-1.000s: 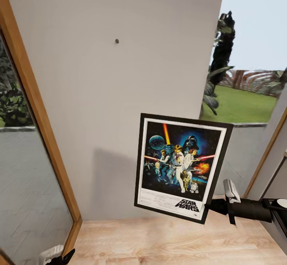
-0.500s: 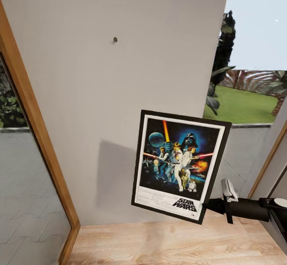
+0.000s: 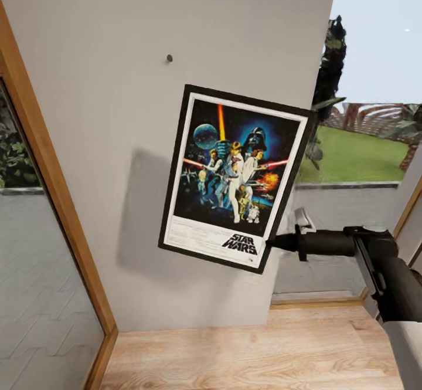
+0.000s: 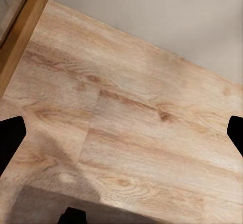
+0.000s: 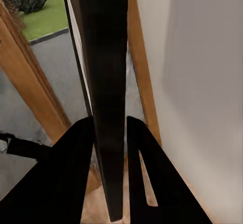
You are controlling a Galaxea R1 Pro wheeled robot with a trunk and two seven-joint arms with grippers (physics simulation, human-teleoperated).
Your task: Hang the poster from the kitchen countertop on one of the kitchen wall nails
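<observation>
In front of the pale wall [image 3: 117, 161], the right gripper [image 3: 271, 242] has its jaws clamped on the Star Wars poster [image 3: 231, 176] at its lower corner, keeping the top edge free to reach the nail [image 3: 169, 58] just above.

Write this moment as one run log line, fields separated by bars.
phase: carrying to wall | right pincer: shut on poster lower corner | poster: tilted, below and right of wall nail | left pincer: open, over floor

Pale grey wall [image 3: 117, 14], wood floor [image 3: 246, 355], wood-framed window [image 3: 53, 202].
</observation>
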